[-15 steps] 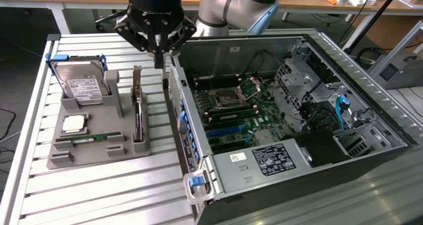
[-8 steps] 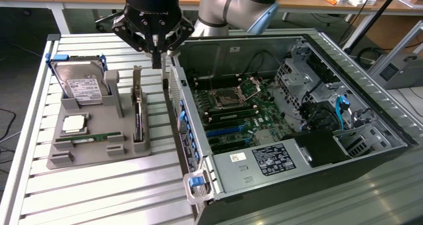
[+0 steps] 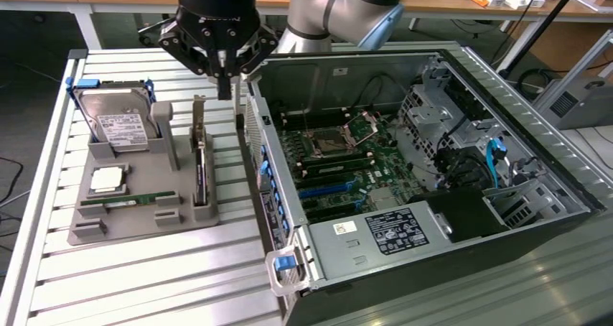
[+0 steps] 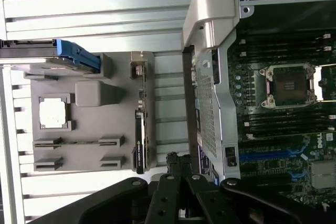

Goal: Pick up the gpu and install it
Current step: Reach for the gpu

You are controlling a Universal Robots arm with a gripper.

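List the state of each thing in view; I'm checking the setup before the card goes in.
Black flat gpu card with silver bracket: standing on edge in the grey tray, not gripped.
Black gripper: shut, empty, hovering near the card.
Silver hard drive: propped upright in tray.
Green memory stick: slotted in tray.
Dark computer case: side open.

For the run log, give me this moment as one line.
gripper: shut, empty, hovering near gpu | gpu: on edge in tray slot, untouched | install: not done
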